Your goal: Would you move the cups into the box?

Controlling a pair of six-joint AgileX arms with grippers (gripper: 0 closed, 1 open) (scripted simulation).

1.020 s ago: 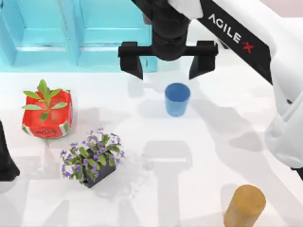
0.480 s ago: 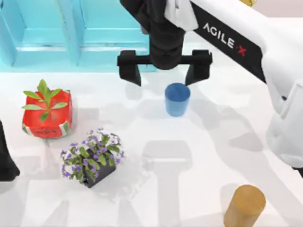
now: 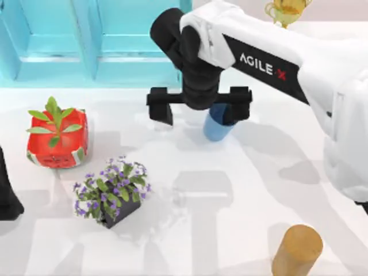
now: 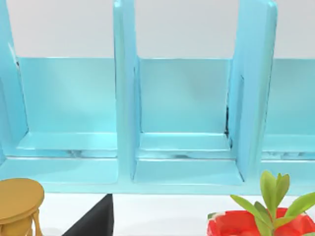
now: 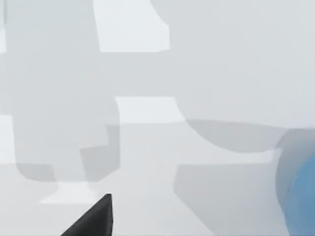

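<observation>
A plain blue cup (image 3: 216,130) stands on the white table just in front of the large turquoise box (image 3: 86,63). My right gripper (image 3: 200,114) hangs open right over it, jaws spread wide. Its right finger (image 3: 238,109) covers the cup's rim, and its left finger (image 3: 161,110) stands well to the cup's left. In the right wrist view the cup (image 5: 301,196) shows as a blue edge beside a black fingertip (image 5: 93,219). The left wrist view looks into the box's divided compartments (image 4: 187,147). My left arm (image 3: 7,195) is parked at the table's left edge.
A red watermelon-patterned planter (image 3: 57,138) sits left of the cup, with a dark pot of purple flowers (image 3: 112,190) in front of it. A tan cylinder (image 3: 297,250) stands at the front right. A gold trophy (image 3: 286,10) stands at the back right.
My right gripper has come forward from the box's edge and down onto the blue cup, still open. The cup has been nudged and tilted slightly to the right; the left arm has not moved.
</observation>
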